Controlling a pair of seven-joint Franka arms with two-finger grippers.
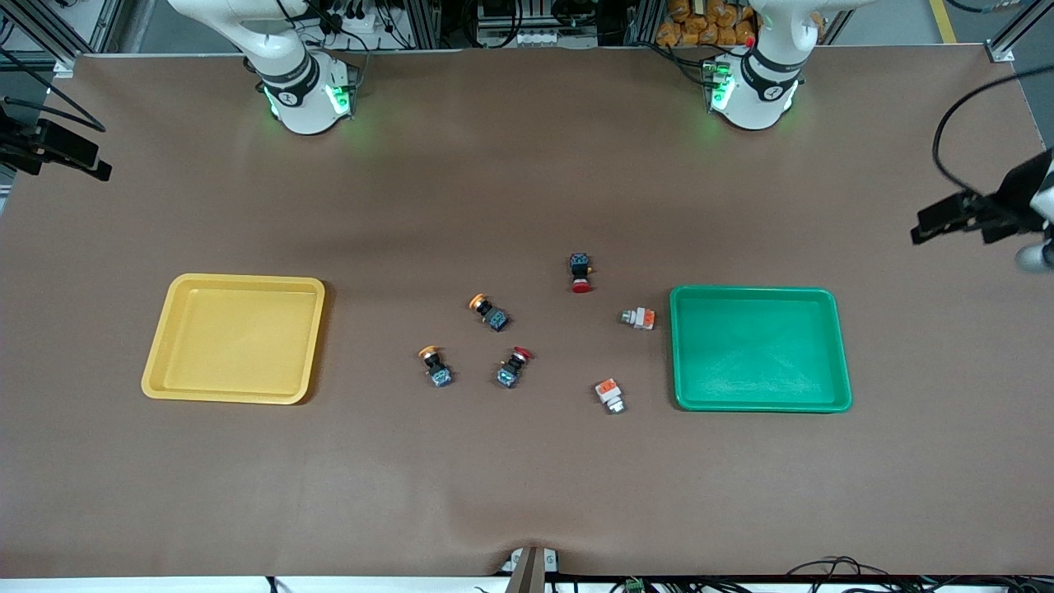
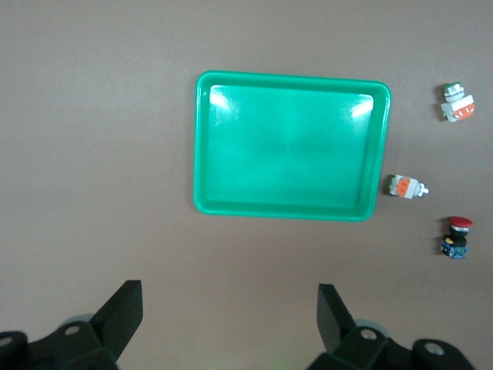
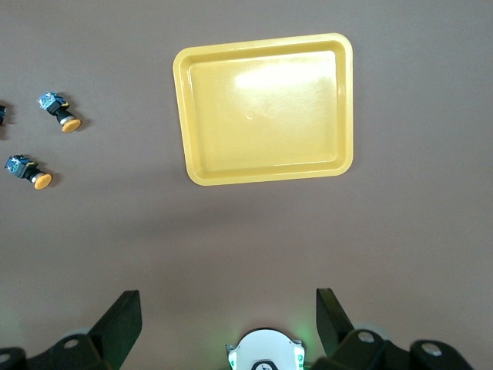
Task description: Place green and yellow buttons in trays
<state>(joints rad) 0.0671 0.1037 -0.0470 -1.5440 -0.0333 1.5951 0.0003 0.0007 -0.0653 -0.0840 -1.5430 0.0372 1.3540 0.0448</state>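
The yellow tray [image 1: 235,338] lies toward the right arm's end and the green tray [image 1: 759,347] toward the left arm's end; both are empty. Between them lie two yellow-capped buttons [image 1: 489,312] [image 1: 435,366] and two whitish-silver buttons with orange blocks [image 1: 639,318] [image 1: 610,395]. My left gripper [image 2: 229,308] is open and empty, high over the table beside the green tray [image 2: 289,146]. My right gripper [image 3: 227,316] is open and empty, high above its own base, with the yellow tray [image 3: 266,108] in view. Both grippers show at the edges of the front view.
Two red-capped black switches [image 1: 582,273] [image 1: 513,368] lie among the buttons. My black grippers reach in at both table ends [image 1: 980,214] [image 1: 49,148]. The arms' bases [image 1: 309,95] [image 1: 753,82] stand at the table's edge farthest from the front camera.
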